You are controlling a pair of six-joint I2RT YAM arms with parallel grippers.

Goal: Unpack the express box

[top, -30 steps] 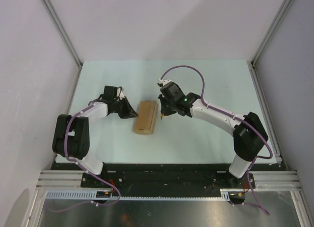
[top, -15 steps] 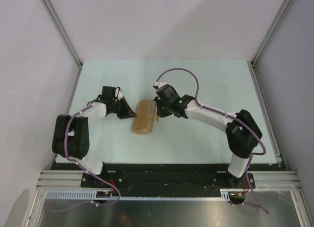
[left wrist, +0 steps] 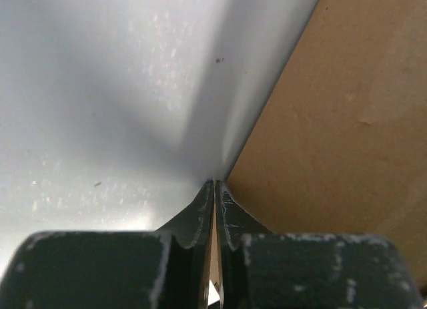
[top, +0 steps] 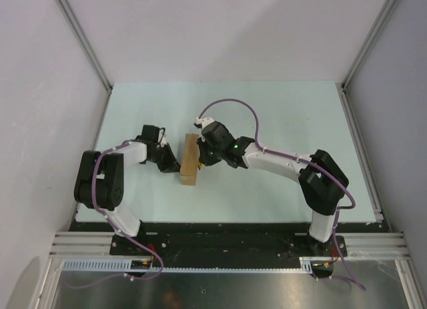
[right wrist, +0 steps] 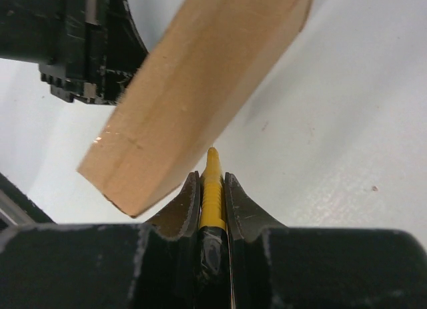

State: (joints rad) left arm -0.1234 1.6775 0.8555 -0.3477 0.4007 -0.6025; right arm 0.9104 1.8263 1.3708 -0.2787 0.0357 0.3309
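Bright, even light; wrist close-ups blurred

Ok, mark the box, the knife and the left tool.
box [top: 188, 169]: top view, its brown upper face.
knife [right wrist: 213, 189]: right wrist view, its yellow body.
left tool [left wrist: 215, 189]: left wrist view, midway between its closed fingertips.

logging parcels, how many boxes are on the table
1. The box tilts on edge, between the left claw and the right claw, which grips a knife. No others visible.
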